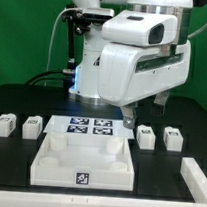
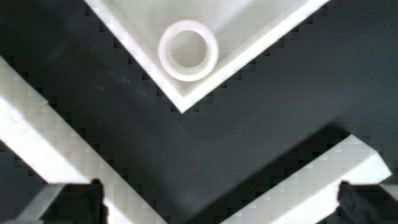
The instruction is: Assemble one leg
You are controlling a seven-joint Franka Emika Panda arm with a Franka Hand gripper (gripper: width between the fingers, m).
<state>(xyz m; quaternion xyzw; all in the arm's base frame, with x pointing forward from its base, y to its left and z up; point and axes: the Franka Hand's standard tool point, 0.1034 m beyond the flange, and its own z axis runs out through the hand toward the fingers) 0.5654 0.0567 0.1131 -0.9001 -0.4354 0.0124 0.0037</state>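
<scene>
Nearest lies the large flat tray-like part [image 1: 52, 171], sockets facing up, presumably so a leg can be set in from above. One round socket [image 2: 189, 50] shows at a tray corner in the wrist view. Level with the tray's far edge wait four legs, two on each side of it. The leg [image 1: 146, 136] just off the tray's far corner on the exterior view's right is closest to the hand [image 2: 210, 208]. It lies low on the table [image 1: 12, 160], tag face up, apart from the neighbouring leg [image 1: 171, 137]. Its long axis is too small to read surely. Off the tray's near right corner the hand hovers, fingers spread wide, holding nothing. Behind the tray lies the marker board [image 1: 90, 126].
</scene>
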